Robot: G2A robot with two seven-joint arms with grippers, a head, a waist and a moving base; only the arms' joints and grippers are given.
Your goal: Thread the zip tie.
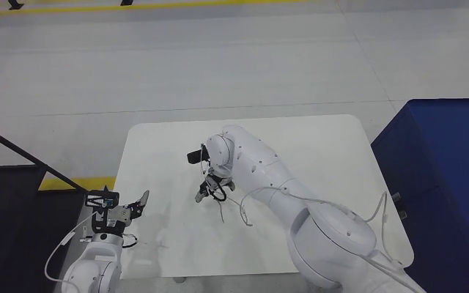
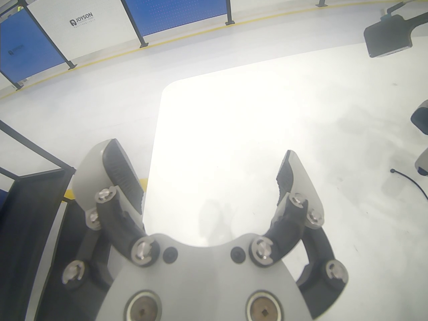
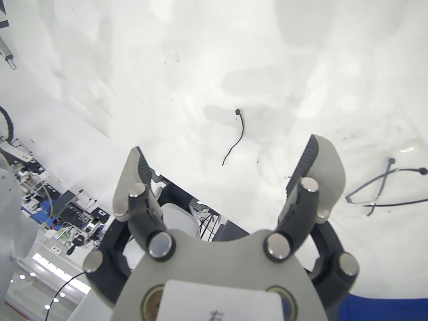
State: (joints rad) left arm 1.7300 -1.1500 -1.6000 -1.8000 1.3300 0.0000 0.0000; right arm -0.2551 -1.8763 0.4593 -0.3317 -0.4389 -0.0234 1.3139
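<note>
Zip tie (image 3: 241, 132): loose on the white table (image 3: 200, 34), tail free.
Right gripper (image 3: 225, 150): jaws spread, holding nothing, above the tie.
Left gripper (image 2: 200, 150): jaws spread, holding nothing, at the table's edge.
Spare ties (image 3: 381, 183): crossed, nearby.

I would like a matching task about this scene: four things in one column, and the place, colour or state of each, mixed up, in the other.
Things:
1. left gripper
2. right gripper
3. single zip tie
4. cabinet

Descriptions:
a. black, lying loose on the table
b. blue, beside the table
c. open, at the table's edge
d. open, over the single zip tie

Pairs: 1-c, 2-d, 3-a, 4-b.
</note>
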